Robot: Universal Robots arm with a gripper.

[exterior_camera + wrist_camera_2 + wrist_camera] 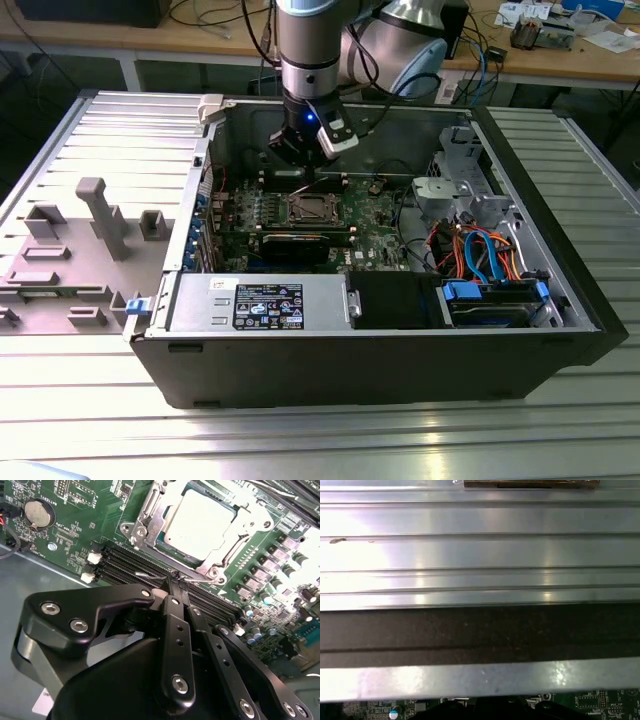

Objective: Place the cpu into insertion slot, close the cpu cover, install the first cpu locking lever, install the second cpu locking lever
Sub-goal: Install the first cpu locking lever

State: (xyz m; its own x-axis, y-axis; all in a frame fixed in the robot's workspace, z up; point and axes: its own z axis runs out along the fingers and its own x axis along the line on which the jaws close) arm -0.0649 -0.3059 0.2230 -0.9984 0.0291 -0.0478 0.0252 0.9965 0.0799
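Arm (310, 45) reaching straight down; claw (176, 579) pointing downward, fingers (172, 605) pressed together.

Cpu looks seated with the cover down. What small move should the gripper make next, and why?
Probably press the lever down toward its catch. The cpu lies seated with the cover over it, and the gripper, fingers together, sits at the lever's free end beside the cover, so the lever looks not yet latched.

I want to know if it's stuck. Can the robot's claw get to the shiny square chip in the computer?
Probably yes. The claw hangs just beside the chip, above the green board. The computer case is open on top, and nothing sits between them.
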